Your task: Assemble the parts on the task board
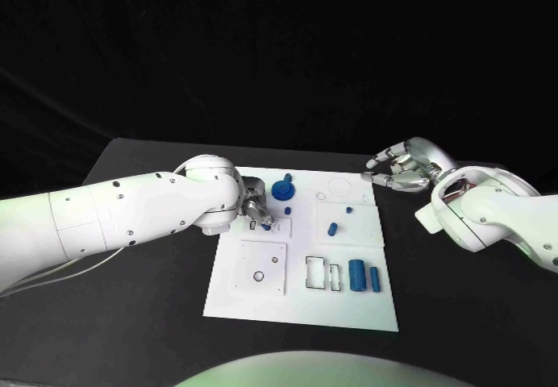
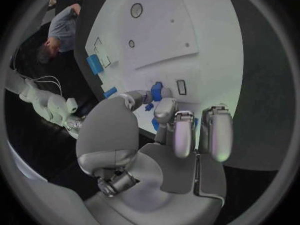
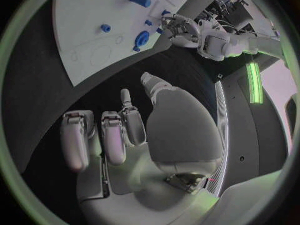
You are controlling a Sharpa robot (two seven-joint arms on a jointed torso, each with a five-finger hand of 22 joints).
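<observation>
No text, label, brand, number or sign can be read anywhere in these views. The task board [image 1: 300, 310] carries only thin outlined shapes, rectangles and circles, with no lettering that can be made out. The blue parts and both arms bear no legible marks.
</observation>
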